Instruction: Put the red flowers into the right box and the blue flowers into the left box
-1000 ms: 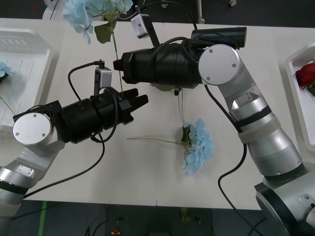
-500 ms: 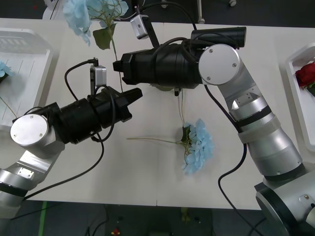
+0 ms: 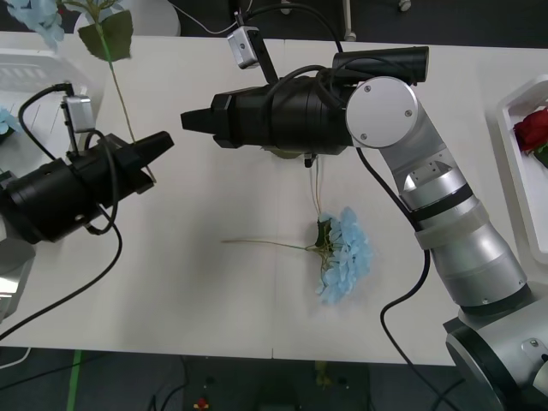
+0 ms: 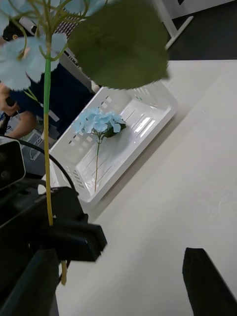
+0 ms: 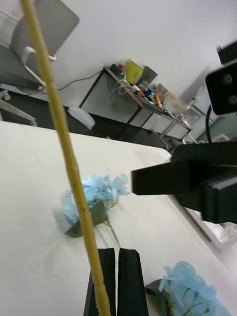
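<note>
1. The step in hand looks like the carry of one blue flower toward the left box. The left end effector has its black fingers pressed together on the flower's thin stem, and the stem rises from there to a broad green leaf and a pale blue head at the far edge of the front view.

2. Taking the left box as the landmark: the held flower stands just beside the box's inner side, its head above the box's far corner. The grip point itself is over bare surface, not yet over the tray.

3. One blue flower already lies inside the left box, head toward the far rim and stem along the slotted floor.

4. Two more blue flowers lie on the surface well away from the left box, out toward the middle; the front view gives the nearer one with its stem pointing back toward the box.

5. The right end effector hangs above the surface, well off the left box, its fingers spread apart and holding nothing. It has just let go of the held flower's stem.

6. Red flowers sit in the right box, on the far side of the scene from the left box.

7. The next move, as I judge it, calls for bringing the stem over the left box, lowering, then parting the fingers. The tall stem may swing, and the leaf could catch the rim.
</note>
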`<action>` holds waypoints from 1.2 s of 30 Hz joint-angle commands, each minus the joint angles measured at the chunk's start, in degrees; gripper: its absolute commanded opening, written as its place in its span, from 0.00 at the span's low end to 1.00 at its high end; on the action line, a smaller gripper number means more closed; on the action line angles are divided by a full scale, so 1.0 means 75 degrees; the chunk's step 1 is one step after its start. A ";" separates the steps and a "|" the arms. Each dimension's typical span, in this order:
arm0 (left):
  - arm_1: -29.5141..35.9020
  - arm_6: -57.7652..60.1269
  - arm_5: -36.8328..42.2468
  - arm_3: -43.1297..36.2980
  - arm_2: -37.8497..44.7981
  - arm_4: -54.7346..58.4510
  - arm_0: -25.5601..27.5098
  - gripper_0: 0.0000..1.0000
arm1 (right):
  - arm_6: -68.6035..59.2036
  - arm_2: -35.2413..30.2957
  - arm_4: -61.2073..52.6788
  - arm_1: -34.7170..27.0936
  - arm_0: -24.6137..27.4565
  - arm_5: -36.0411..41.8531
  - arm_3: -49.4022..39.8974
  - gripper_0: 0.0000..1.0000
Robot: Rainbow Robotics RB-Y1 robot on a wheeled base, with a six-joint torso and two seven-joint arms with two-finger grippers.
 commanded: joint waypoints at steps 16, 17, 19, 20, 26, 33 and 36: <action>0.1428 0.0554 0.0634 0.2954 0.3614 -0.3813 -0.1356 0.00 | -0.3449 -0.0063 0.0003 -0.1465 -0.0094 0.1458 -0.0426 0.99; 0.1440 0.0577 0.0575 0.3036 0.3602 -0.3919 -0.1403 0.00 | -0.3707 -0.0051 0.0015 -0.1500 -0.0094 0.1493 -0.0485 1.00; 0.1569 0.0683 0.0048 0.3868 0.3567 -0.4739 -0.1907 0.00 | -0.5980 -0.0016 0.0273 -0.1641 -0.0094 0.1833 -0.0696 0.99; 0.1627 0.0730 -0.0104 0.4231 0.3567 -0.5044 -0.2118 0.00 | -0.6730 -0.0016 0.0273 -0.1664 -0.0094 0.1950 -0.0684 0.99; 0.2049 0.0952 -0.0515 0.5638 0.3696 -0.6286 -0.2762 0.00 | -1.0879 0.0101 0.0027 -0.1793 -0.0082 0.2138 -0.0660 0.99; 0.2342 0.1234 -0.0526 0.5977 0.3708 -0.7024 -0.2821 0.00 | -1.4289 0.0734 0.0448 -0.1852 -0.0082 0.2115 -0.0684 0.99; 0.2342 0.1351 -0.0515 0.5977 0.3708 -0.7024 -0.2809 0.45 | -1.5332 0.1098 0.0741 -0.1910 -0.0071 0.2138 -0.0731 1.00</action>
